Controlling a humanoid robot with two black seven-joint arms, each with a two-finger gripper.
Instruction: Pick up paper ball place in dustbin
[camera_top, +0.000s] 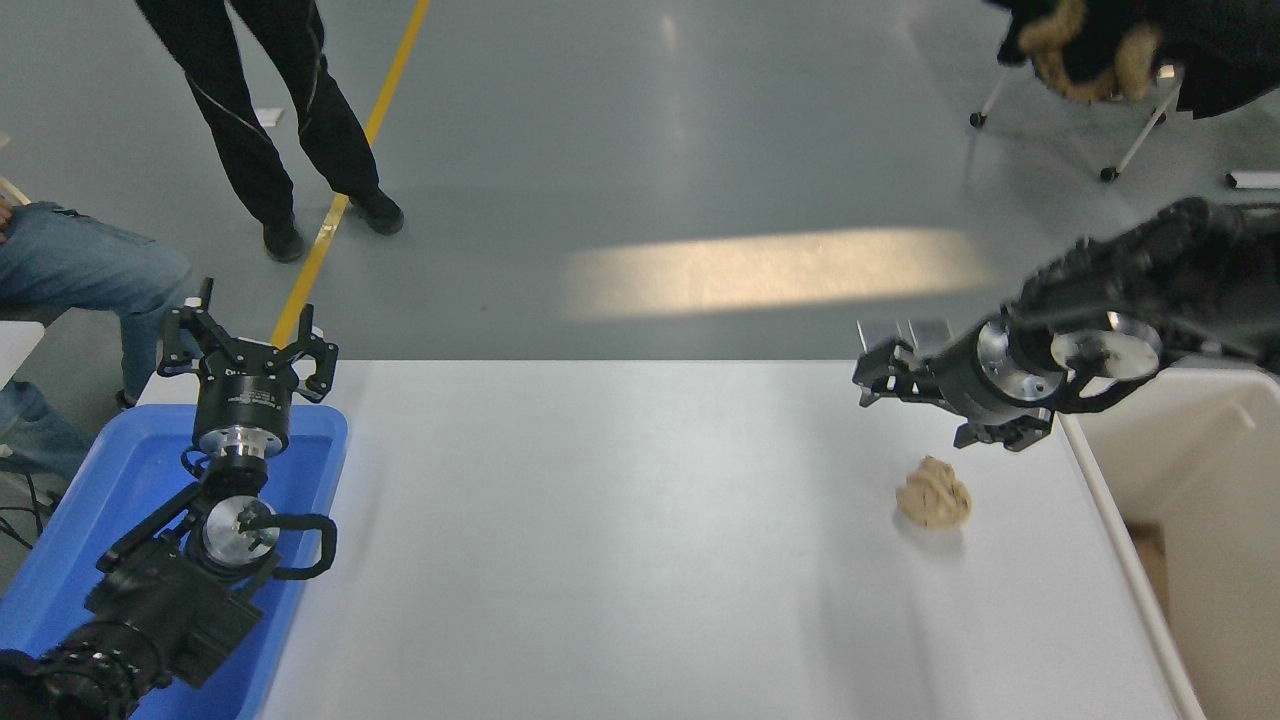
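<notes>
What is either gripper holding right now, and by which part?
Nothing. The right gripper is open above the table, apart from the paper ball, which lies loose on the table. The left gripper is open and empty.
</notes>
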